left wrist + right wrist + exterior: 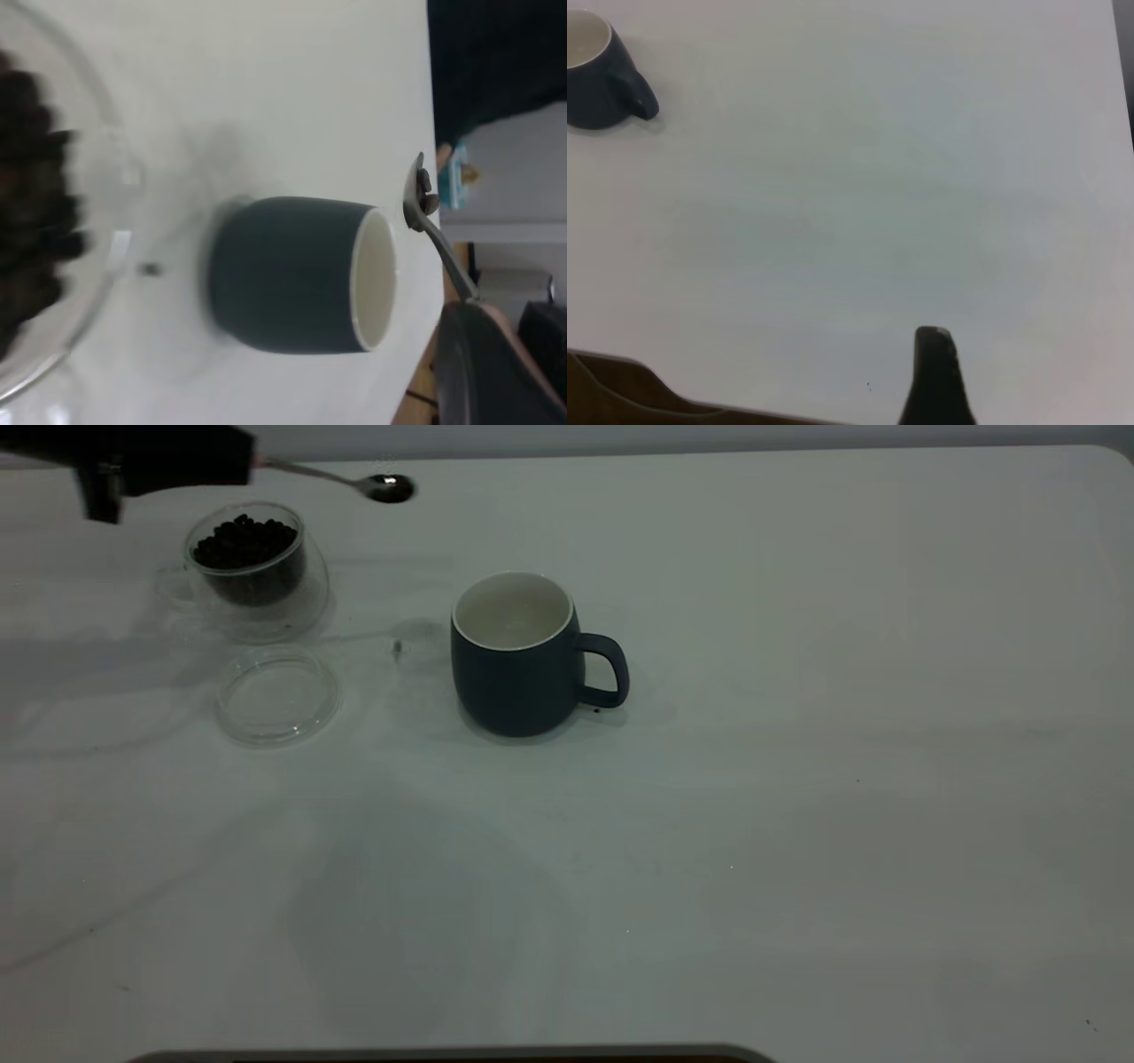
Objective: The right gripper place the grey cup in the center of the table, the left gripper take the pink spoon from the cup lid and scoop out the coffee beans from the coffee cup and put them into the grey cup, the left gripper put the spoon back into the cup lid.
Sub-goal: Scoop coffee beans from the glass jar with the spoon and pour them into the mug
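The grey cup (523, 655) stands upright near the table's middle, handle to the right, with its white inside showing. It also shows in the left wrist view (292, 274) and the right wrist view (598, 75). My left gripper (235, 460) at the far left is shut on the pink spoon (387, 487) and holds it in the air, level, between the coffee cup and the grey cup. Dark coffee beans (425, 184) lie in the spoon's bowl. The coffee cup (252, 571) holds a heap of beans (244, 540). The cup lid (277, 695) lies empty in front of it. My right gripper (935, 376) hangs over bare table, far from the grey cup.
One loose bean (398, 648) lies on the table (797, 824) just left of the grey cup. The table's far right corner is rounded. A dark edge (443, 1056) runs along the front.
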`<control>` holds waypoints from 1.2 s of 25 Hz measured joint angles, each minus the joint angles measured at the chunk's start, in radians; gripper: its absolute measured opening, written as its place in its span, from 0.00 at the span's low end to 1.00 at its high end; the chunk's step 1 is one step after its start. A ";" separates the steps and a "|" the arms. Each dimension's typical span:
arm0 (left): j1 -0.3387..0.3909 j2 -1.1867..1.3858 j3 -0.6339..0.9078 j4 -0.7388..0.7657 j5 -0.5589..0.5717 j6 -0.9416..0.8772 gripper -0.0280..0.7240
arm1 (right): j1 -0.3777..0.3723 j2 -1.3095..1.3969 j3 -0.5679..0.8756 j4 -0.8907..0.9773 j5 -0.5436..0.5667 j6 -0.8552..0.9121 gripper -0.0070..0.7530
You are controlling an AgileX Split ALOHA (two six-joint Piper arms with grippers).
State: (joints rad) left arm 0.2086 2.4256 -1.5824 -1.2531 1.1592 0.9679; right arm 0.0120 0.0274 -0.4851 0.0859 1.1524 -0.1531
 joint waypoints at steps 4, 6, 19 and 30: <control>-0.053 0.000 0.000 -0.014 0.000 -0.008 0.19 | 0.000 0.000 0.000 0.000 0.000 0.000 0.79; -0.076 0.000 0.000 -0.017 0.000 -0.009 0.19 | 0.000 0.000 0.000 0.000 0.000 0.000 0.79; -0.149 0.000 0.000 -0.007 0.000 0.061 0.19 | 0.000 0.000 0.000 0.000 0.000 0.000 0.79; -0.178 0.000 0.000 0.059 -0.002 0.217 0.19 | 0.000 0.000 0.000 0.000 0.000 0.000 0.79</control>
State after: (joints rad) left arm 0.0311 2.4256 -1.5824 -1.1937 1.1577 1.1851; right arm 0.0120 0.0274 -0.4851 0.0859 1.1524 -0.1531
